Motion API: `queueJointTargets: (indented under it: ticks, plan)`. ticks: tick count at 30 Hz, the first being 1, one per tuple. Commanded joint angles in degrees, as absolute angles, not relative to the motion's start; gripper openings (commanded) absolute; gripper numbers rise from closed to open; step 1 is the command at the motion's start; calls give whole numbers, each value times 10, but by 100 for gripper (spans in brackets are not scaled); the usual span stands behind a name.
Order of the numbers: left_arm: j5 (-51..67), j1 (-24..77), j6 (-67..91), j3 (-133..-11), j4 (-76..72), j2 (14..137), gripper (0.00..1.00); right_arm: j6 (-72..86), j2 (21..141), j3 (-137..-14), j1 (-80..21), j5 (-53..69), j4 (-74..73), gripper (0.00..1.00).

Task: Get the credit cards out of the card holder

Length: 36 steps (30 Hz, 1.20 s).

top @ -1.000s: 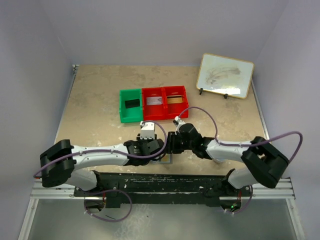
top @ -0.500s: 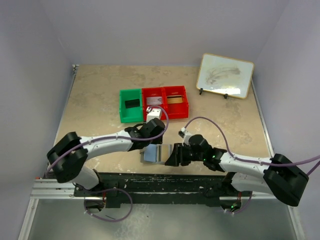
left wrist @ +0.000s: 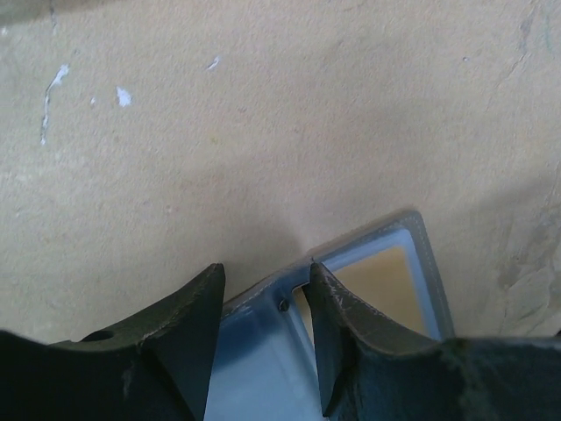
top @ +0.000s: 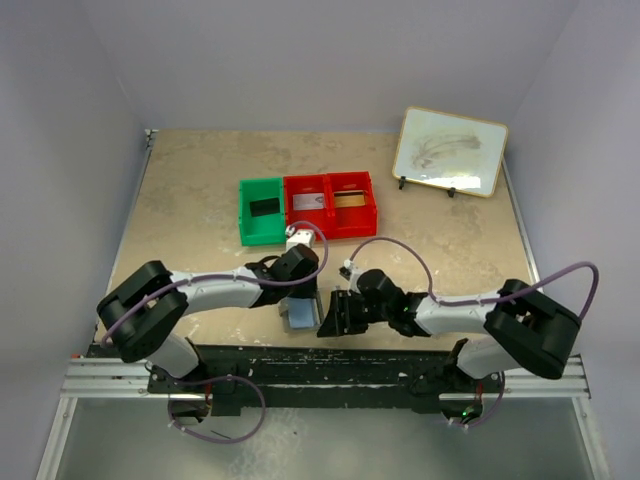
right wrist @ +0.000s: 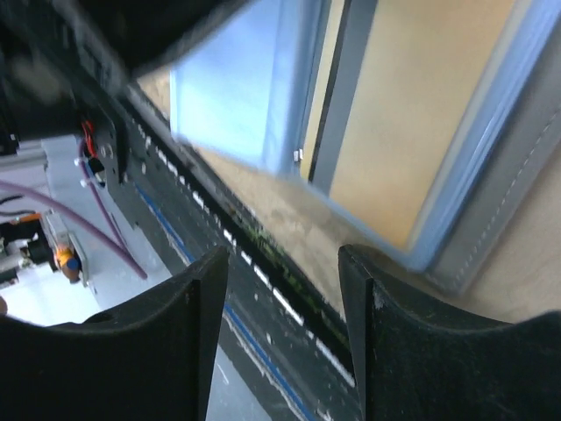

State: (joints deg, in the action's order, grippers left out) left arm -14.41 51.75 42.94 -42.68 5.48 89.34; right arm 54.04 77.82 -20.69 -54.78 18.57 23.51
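A gold credit card point(top: 349, 199) and a pale card point(top: 307, 201) are being kept in the red bin point(top: 330, 235), a dark card point(top: 263, 207) in the green bin point(top: 261, 239). Nearer, the open card holder point(top: 299, 313) is being flanked by the left gripper point(left wrist: 265, 272) and right gripper point(right wrist: 282, 259), each with jaws parted and nothing being gripped.

1. From overhead, the card holder point(top: 299, 315) is mostly covered. My left gripper point(top: 292, 298) hides its far edge and my right gripper point(top: 328, 316) hides its right side.
2. A tan panel point(left wrist: 386, 285) shows inside it. I can't tell whether it is one of the credit cards or only mirrored tabletop.
3. In the left wrist view, the bottom edge cuts off the holder's near part, and my fingers point(left wrist: 184, 338) mask more of it.
4. In the right wrist view, the holder is blurred and runs off the top and right edges. A dark smear point(right wrist: 158, 26) at top left is too soft to name.
5. What lies in the green bin point(top: 262, 237) and the red bin point(top: 330, 231) is too small to identify.
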Motion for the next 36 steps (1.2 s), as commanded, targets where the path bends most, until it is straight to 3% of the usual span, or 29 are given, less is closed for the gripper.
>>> queueJointTargets:
  ticks: [1,5,12,24,31,36]
  plan:
    - [-153,516,461,-380,79,842,42,497,826,-238,-496,173,224,57]
    - [-149,516,484,-339,80,792,41,492,830,-237,-436,197,261,58]
    - [-86,543,536,-261,-24,759,40,443,898,-333,-413,169,197,59]
    - [-233,707,692,-278,-72,817,37,318,976,-510,-411,147,59,59]
    - [-295,721,667,-296,-13,745,38,325,870,-511,-411,8,-24,58]
    - [-326,715,628,-286,23,656,40,350,791,-463,-412,63,22,52]
